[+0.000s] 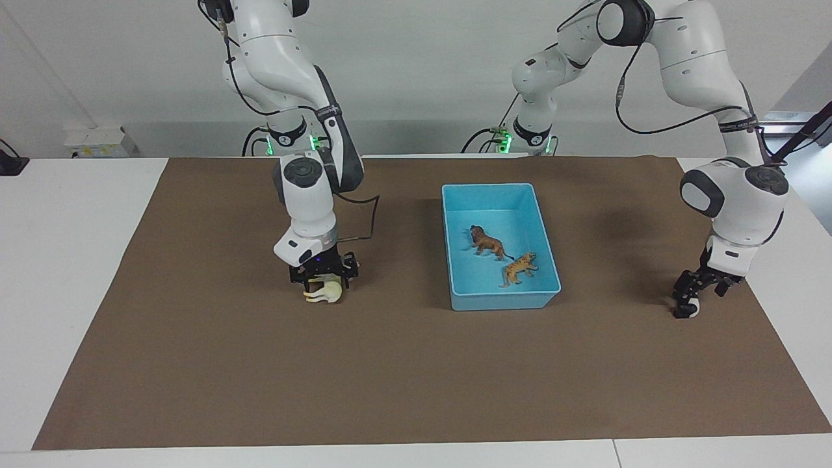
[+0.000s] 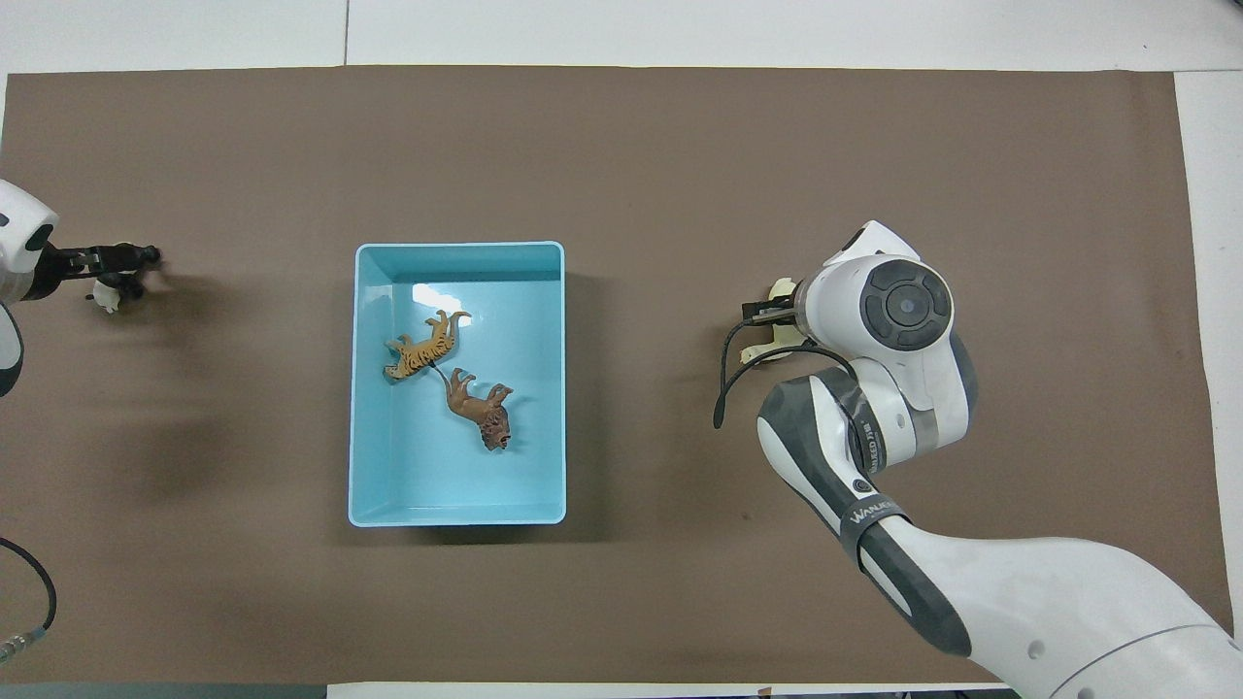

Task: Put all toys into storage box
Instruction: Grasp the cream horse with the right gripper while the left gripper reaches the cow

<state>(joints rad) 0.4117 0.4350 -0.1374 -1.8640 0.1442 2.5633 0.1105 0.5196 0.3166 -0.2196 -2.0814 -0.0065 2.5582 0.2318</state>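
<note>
Box (image 2: 555, 379): light blue plastic, smooth, glossy, glare spot on floor. Lion (image 2: 481, 413) & tiger (image 2: 422, 351): molded plastic, slight sheen. Mat (image 1: 416, 377): brown, matt, looks like paper or cloth w/ fine grain. Table (image 1: 65, 214): white, smooth. Arm shells (image 1: 305, 188): glossy white plastic, dark matt joints.

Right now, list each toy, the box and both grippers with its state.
Box: open, holds two toys.
Lion: in box.
Tiger: in box.
White animal: outside box, at right gripper.
Panda: outside box, at left gripper.
</note>
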